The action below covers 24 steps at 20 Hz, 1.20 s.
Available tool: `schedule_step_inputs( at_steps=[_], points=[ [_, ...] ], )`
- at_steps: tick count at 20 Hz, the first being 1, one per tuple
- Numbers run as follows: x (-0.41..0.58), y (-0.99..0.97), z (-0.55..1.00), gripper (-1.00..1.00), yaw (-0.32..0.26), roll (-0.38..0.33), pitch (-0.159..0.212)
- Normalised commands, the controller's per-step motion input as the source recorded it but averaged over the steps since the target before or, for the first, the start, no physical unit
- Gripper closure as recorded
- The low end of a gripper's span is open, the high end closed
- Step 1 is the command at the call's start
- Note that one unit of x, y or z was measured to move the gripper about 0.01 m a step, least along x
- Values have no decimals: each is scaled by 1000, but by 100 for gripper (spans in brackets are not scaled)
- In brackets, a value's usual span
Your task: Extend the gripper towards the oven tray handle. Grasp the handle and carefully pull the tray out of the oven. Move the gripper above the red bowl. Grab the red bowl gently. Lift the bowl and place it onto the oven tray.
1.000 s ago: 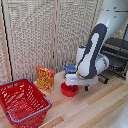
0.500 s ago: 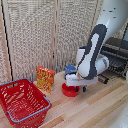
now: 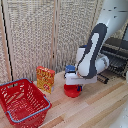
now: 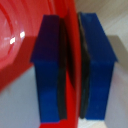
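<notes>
Gripper (image 3: 73, 85) low over the red bowl (image 3: 72, 91) — its 2 blue fingers (image 4: 49, 65) pinch the thin glossy rim. Tray (image 3: 113, 60) sticks out of oven (image 3: 118, 50); bare wood around the bowl.

The wooden table (image 3: 100, 107) carries a red mesh basket (image 3: 22, 102), yellow box (image 3: 45, 79), red bowl (image 3: 72, 90) and oven (image 3: 116, 57).

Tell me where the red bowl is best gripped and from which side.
Grip the red bowl by its thin upright rim, from above, one finger inside and one outside. The wrist view shows the gripper already straddling the rim this way.
</notes>
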Motion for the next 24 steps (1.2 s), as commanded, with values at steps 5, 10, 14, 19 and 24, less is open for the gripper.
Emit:
schedule_step_inputs(
  at_steps=[5,10,14,19,24],
  points=[
    [318,0,287,100,-70,13,-45],
    [521,29,507,100,-84,45,-1],
    [581,139,564,100,-78,9,7],
    [687,66,684,100,-68,-4,26],
    [640,19,811,100,-128,-24,33]
  ],
)
